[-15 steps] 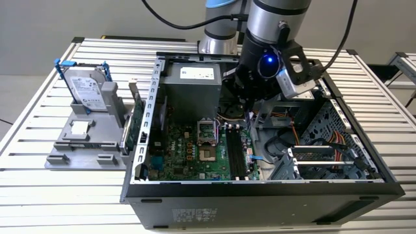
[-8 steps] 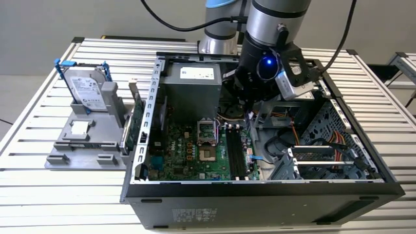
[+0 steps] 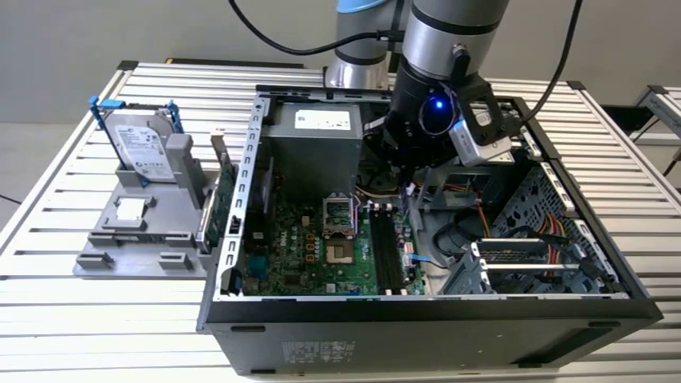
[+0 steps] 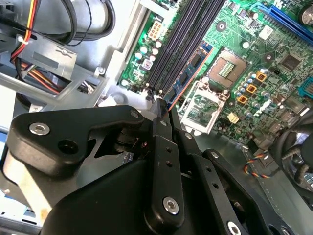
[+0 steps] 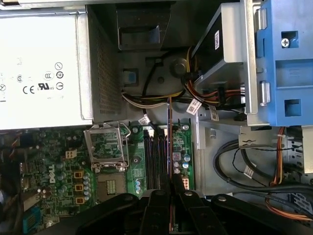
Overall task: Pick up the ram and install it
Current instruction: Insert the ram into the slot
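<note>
While the arm hangs inside the open computer case (image 3: 426, 307), the pincer (image 5: 169, 188) is clamped on the ram (image 5: 169, 142), a thin stick seen edge-on in the first wrist view and with its chip-covered face showing in the second, held upright between the fingertips (image 4: 161, 120). In the first wrist view the ram stands over the memory slots (image 5: 155, 155) on the motherboard (image 5: 58, 166), in line with their length, beside the empty CPU socket (image 5: 108, 152). Whether its lower edge already touches a slot I cannot tell.

To do this step well, as I judge it, the stick should stay parallel to the chosen slot along its whole length, its edge centred between the slot walls, and be pressed straight down with even force at both ends; any tilt would likely jam one corner against the slot's end latch.

Counting: one ram in the grip; what look like four dark slots side by side in the second wrist view, though the count is not certain; one power supply (image 5: 39, 68); one CPU socket. On the slatted counter (image 3: 64, 303) at the exterior view's left stands one grey fixture (image 3: 139, 239) carrying one hard drive (image 3: 143, 148) with blue rails and one green expansion card (image 3: 218, 211) on edge.
</note>
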Tool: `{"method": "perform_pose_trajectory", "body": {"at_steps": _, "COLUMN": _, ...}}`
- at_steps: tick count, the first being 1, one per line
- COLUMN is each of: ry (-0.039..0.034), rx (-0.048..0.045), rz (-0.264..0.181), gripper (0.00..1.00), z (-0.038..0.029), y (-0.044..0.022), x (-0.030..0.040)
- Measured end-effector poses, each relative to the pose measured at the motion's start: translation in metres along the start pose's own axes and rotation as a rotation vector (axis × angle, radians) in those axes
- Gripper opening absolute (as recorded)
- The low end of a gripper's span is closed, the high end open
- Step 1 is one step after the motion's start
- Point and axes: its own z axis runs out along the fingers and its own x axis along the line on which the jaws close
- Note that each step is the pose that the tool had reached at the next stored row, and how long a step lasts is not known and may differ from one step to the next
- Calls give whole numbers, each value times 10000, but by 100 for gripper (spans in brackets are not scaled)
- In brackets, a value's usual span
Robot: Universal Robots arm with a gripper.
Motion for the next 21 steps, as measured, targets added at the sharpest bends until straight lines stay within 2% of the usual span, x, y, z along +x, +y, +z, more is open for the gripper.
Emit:
{"method": "perform_pose_trajectory", "body": {"at_steps": 8, "ry": -1, "rx": -1, "rz": 0, "gripper": 0, "z": 2, "y": 0, "x": 0}}
{"method": "perform_pose_trajectory", "body": {"at_steps": 13, "ry": -1, "rx": 0, "rz": 0, "gripper": 0, "z": 27, "y": -1, "x": 2}}
{"method": "perform_pose_trajectory", "body": {"at_steps": 19, "ry": -1, "rx": -1, "rz": 0, "gripper": 0, "z": 125, "y": -5, "x": 6}}
{"method": "perform_pose_trajectory", "body": {"at_steps": 21, "ry": -1, "rx": 4, "rz": 0, "gripper": 0, "z": 133, "y": -5, "x": 6}}
